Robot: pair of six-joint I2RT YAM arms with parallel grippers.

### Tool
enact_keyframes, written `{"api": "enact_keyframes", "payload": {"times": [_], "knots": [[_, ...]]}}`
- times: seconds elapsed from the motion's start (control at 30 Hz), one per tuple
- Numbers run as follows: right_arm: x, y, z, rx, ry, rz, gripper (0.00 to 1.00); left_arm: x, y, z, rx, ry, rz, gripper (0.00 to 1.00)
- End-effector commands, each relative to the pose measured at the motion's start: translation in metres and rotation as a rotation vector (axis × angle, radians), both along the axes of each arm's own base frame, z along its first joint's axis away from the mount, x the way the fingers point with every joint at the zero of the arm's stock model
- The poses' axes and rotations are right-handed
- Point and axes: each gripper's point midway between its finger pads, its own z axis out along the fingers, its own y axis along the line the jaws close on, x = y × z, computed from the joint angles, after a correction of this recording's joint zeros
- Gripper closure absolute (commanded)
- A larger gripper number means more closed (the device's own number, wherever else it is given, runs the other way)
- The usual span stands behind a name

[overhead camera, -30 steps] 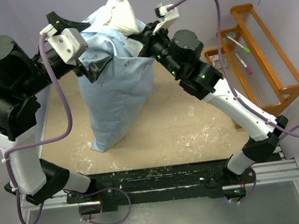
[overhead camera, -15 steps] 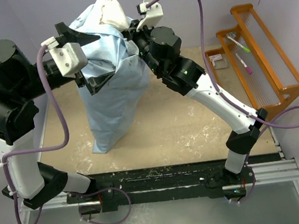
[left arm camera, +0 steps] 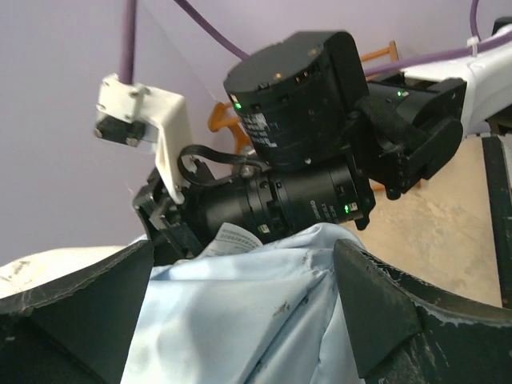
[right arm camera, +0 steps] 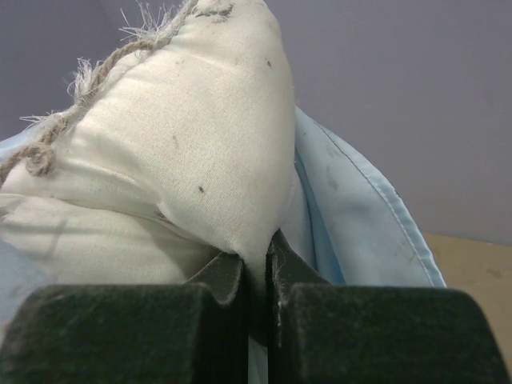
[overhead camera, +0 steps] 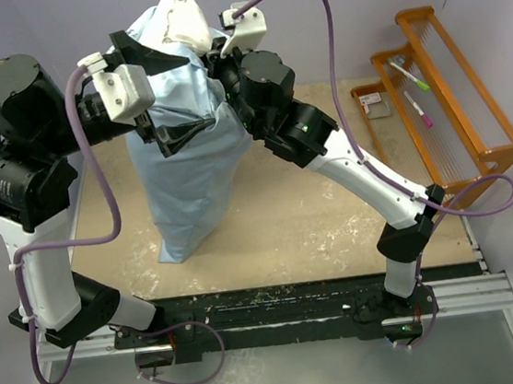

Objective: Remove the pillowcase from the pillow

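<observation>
The pale blue pillowcase (overhead camera: 190,181) hangs upright off the table, its lower corner near the tabletop. The off-white pillow (overhead camera: 183,15) pokes out of its top. My right gripper (overhead camera: 212,60) is shut on a corner of the pillow (right arm camera: 184,152), the fabric pinched between its fingers (right arm camera: 258,260), with the pillowcase rim (right arm camera: 352,208) beside it. My left gripper (overhead camera: 160,94) is open wide, its fingers straddling bulging pillowcase fabric (left arm camera: 240,320) just below the right wrist. A printed white tag (left arm camera: 232,238) shows at the fabric's top edge.
An orange wooden rack (overhead camera: 448,87) holding pen-like items stands at the right edge of the tan tabletop (overhead camera: 315,213). A small card (overhead camera: 371,100) lies beside it. Purple walls enclose the back and sides. The right arm (left arm camera: 296,104) crowds the left gripper.
My right gripper has moved left and up with the pillow corner, its arm swinging over toward the left arm. My left gripper has shifted slightly right, still straddling the pillowcase.
</observation>
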Motion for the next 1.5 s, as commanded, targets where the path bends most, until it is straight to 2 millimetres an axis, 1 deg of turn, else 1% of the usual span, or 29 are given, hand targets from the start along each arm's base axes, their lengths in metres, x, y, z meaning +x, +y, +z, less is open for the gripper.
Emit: {"api": "enact_keyframes", "payload": {"times": [0.0,0.1,0.23,0.33,0.4,0.43,0.47,0.53,0.6,0.67,0.77,0.8,0.87,1.0,1.03,1.07,1.17,1.2,1.37,1.4,1.47], "knots": [[0.0,-0.014,0.024,0.038,-0.046,-0.052,1.0,-0.004,-0.007,-0.02,0.045,0.048,-0.06,0.06],[0.002,-0.012,0.018,0.019,-0.037,-0.054,1.0,-0.004,-0.009,-0.033,0.068,0.091,-0.072,0.17],[0.0,-0.009,0.011,-0.005,-0.025,-0.03,1.0,0.003,-0.007,-0.047,0.105,0.103,-0.04,0.48],[-0.002,-0.01,0.013,-0.001,-0.024,-0.019,1.0,0.007,-0.004,-0.054,0.117,0.104,-0.012,0.7],[-0.001,-0.015,0.013,0.008,-0.02,-0.014,1.0,0.007,-0.001,-0.052,0.113,0.097,0.011,0.84],[0.002,-0.019,0.013,0.017,-0.015,-0.012,1.0,0.006,0.003,-0.05,0.107,0.086,0.027,0.89],[0.004,-0.023,0.013,0.025,-0.01,-0.006,1.0,0.004,0.006,-0.047,0.1,0.074,0.043,0.94],[0.011,-0.035,0.012,0.042,-0.001,0.002,1.0,-0.002,0.015,-0.039,0.076,0.032,0.076,1.0],[0.016,-0.043,0.008,0.049,0.012,0.009,1.0,-0.016,0.025,-0.029,0.048,-0.013,0.1,1.0],[0.022,-0.051,0.003,0.046,0.022,0.003,1.0,-0.026,0.032,-0.025,0.039,-0.028,0.11,1.0],[0.028,-0.062,-0.002,0.057,0.035,-0.004,1.0,-0.04,0.042,-0.027,0.044,-0.021,0.121,1.0],[0.03,-0.065,-0.004,0.061,0.038,-0.008,1.0,-0.042,0.043,-0.031,0.051,-0.01,0.124,1.0],[0.033,-0.071,-0.005,0.072,0.044,-0.016,1.0,-0.046,0.045,-0.044,0.075,0.025,0.125,1.0],[0.036,-0.079,0.0,0.084,0.045,-0.029,1.0,-0.049,0.047,-0.086,0.128,0.122,0.123,1.0],[0.038,-0.082,0.003,0.089,0.043,-0.037,1.0,-0.051,0.049,-0.095,0.138,0.133,0.128,1.0],[0.041,-0.084,0.002,0.085,0.05,-0.048,1.0,-0.053,0.052,-0.101,0.142,0.139,0.138,1.0],[0.049,-0.093,0.004,0.086,0.05,-0.077,1.0,-0.062,0.062,-0.115,0.165,0.131,0.162,1.0],[0.052,-0.096,0.0,0.074,0.063,-0.089,1.0,-0.064,0.064,-0.12,0.176,0.135,0.168,1.0],[0.066,-0.11,-0.005,0.077,0.082,-0.131,1.0,-0.068,0.074,-0.147,0.249,0.152,0.192,1.0],[0.068,-0.112,-0.006,0.076,0.085,-0.134,1.0,-0.068,0.075,-0.151,0.255,0.155,0.195,0.98],[0.072,-0.116,-0.008,0.074,0.088,-0.145,1.0,-0.069,0.076,-0.158,0.263,0.158,0.194,0.9]]}}
